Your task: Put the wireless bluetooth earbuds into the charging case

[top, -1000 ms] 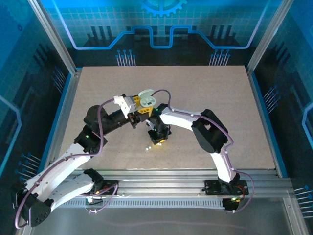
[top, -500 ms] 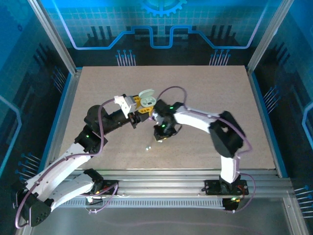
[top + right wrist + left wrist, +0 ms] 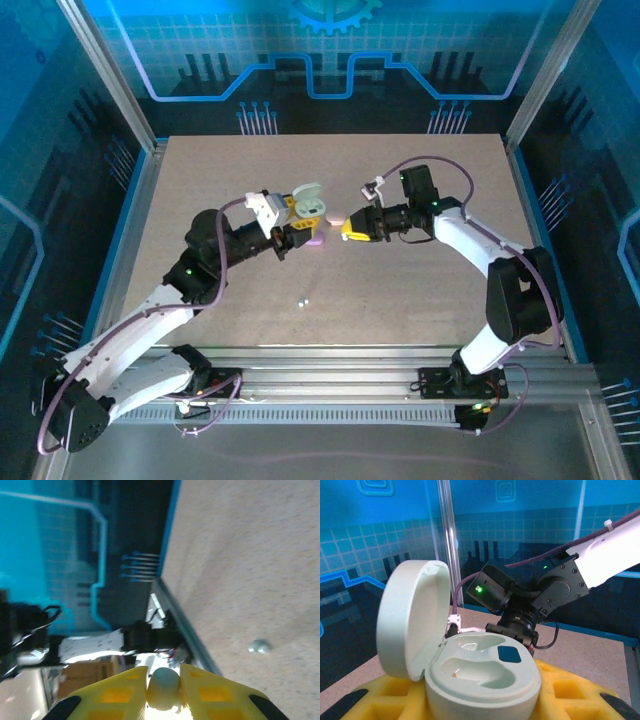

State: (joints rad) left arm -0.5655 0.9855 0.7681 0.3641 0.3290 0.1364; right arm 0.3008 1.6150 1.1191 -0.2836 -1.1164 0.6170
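My left gripper point(image 3: 298, 216) is shut on a pale mint charging case point(image 3: 485, 665). The case stands upright between the yellow fingers point(image 3: 570, 695), with its lid point(image 3: 412, 615) swung open to the left. Both wells inside it are empty. My right gripper point(image 3: 164, 680) is shut on a pale mint-white earbud point(image 3: 164, 689), pinched between its yellow pads. In the top view the right gripper point(image 3: 347, 229) hangs just right of the case point(image 3: 306, 203), level with it. Another pale earbud point(image 3: 302, 300) lies on the table nearer the arm bases, and it is the small pebble point(image 3: 259, 646) in the right wrist view.
A pink oval case point(image 3: 335, 217) and a purple oval case point(image 3: 312, 241) lie on the table between and below the two grippers. The brown table point(image 3: 430, 290) is bordered by metal rails point(image 3: 350, 355) at the front and blue walls around.
My right arm has risen from the table in front of the case and swung to the right and back, now pointing left at the case. The left gripper shifted slightly right with the case.
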